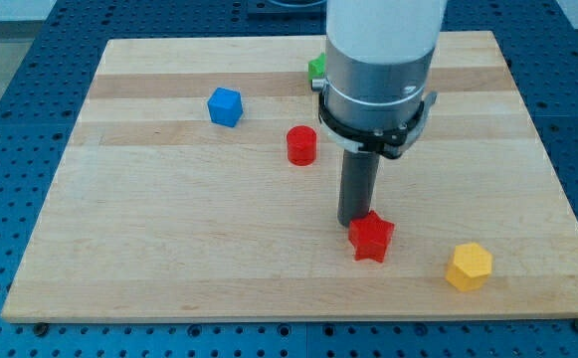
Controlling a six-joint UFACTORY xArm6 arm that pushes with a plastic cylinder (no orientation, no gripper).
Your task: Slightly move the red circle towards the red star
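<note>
The red circle (301, 145), a short red cylinder, stands near the middle of the wooden board (169, 249). The red star (371, 237) lies lower and to the view's right of it. My tip (354, 221) rests on the board just above and left of the red star, touching or nearly touching it. The tip is well below and to the right of the red circle. The arm's white and grey body (378, 70) rises above the rod.
A blue cube (225, 106) sits at the upper left. A green block (317, 68) is partly hidden behind the arm at the top. A yellow hexagon block (469, 267) lies at the lower right near the board's edge.
</note>
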